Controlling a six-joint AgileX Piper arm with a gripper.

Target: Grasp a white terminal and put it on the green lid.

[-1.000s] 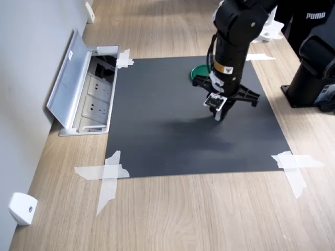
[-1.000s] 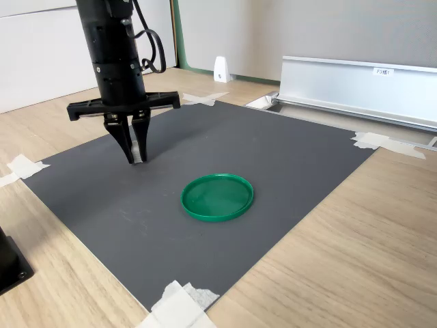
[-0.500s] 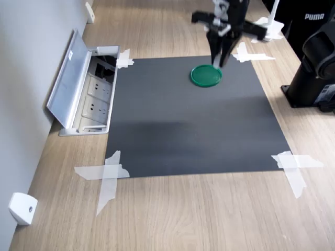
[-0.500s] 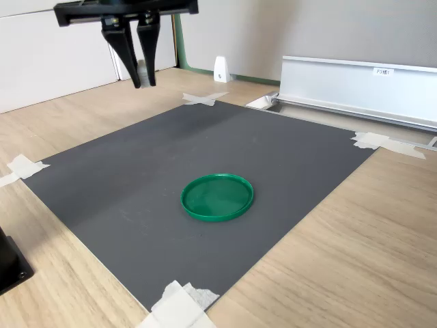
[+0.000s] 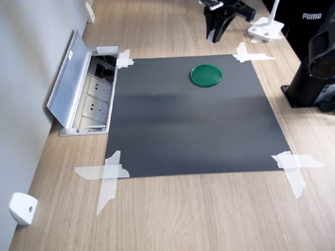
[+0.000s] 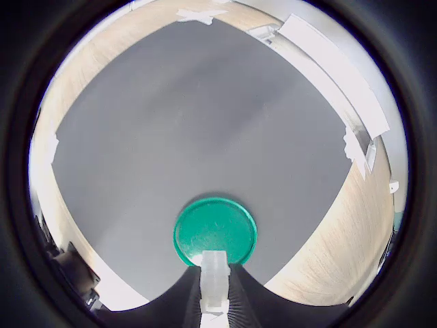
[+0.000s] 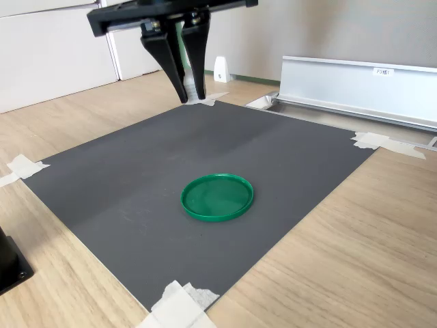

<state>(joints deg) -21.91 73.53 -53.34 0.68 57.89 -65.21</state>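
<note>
Aloft, hand (image 6: 214, 290) pinching white terminal (image 6: 214, 273), green lid (image 6: 214, 231) below on mat.

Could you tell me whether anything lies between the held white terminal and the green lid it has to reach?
Nothing visible does. The gripper holds the white terminal high above the mat, and the green lid lies bare, its top uncovered.

lid (image 7: 217, 197) on mat (image 7: 136, 171) — pincer (image 7: 190, 97) above | terminal (image 6: 213, 279) in pincer

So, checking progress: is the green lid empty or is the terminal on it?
Empty. The green lid lies bare; the claw holds the white terminal.
</note>
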